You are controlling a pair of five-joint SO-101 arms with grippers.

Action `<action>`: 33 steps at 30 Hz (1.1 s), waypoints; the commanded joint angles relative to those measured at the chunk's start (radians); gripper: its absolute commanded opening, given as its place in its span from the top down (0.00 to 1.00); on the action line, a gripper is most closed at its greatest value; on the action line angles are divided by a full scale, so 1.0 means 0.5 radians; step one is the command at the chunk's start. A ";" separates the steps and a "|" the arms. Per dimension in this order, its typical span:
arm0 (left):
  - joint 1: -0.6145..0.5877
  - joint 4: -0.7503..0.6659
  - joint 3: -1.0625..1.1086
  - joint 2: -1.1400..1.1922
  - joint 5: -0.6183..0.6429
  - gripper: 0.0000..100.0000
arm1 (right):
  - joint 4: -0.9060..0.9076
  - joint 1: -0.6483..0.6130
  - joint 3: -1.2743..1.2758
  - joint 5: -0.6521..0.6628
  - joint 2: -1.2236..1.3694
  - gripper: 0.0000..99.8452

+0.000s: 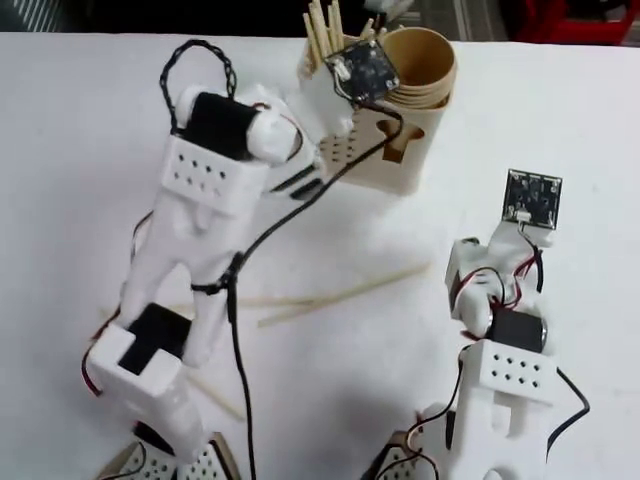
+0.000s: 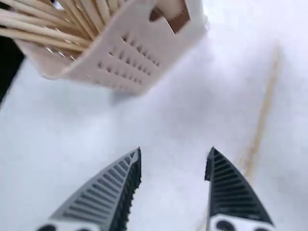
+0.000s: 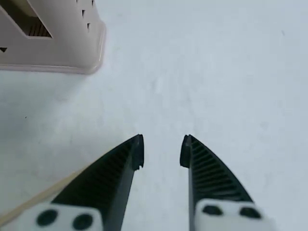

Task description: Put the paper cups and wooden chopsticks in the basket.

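Note:
The cream basket [image 1: 400, 150] stands at the back of the white table. Stacked brown paper cups [image 1: 420, 60] and a bundle of wooden chopsticks [image 1: 325, 35] stand inside it. Loose chopsticks [image 1: 345, 295] lie on the table between the arms. My left gripper [image 2: 174, 161] hovers open and holds nothing, close to the perforated basket wall [image 2: 130, 53], with one loose chopstick [image 2: 262, 120] beside it. My right gripper [image 3: 161, 150] is open and holds nothing above bare table, a short way from the basket's corner [image 3: 57, 38]. A chopstick end [image 3: 38, 199] lies by one of its fingers.
The left arm [image 1: 200, 200] stretches from the near edge to the basket, trailing a black cable [image 1: 240, 300]. The right arm [image 1: 500, 330] stays at the near right. Another chopstick [image 1: 215, 397] lies near the left arm's base. Dark and red objects sit beyond the table's far edge.

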 commanded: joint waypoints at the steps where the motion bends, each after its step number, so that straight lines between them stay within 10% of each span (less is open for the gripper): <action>1: 0.084 0.012 0.341 -0.133 -0.086 0.78 | -0.032 0.023 -0.015 -0.006 -0.051 0.87; 33: 0.265 -1.255 2.237 -0.109 0.273 0.77 | -0.060 0.026 -0.015 -0.003 -0.051 0.87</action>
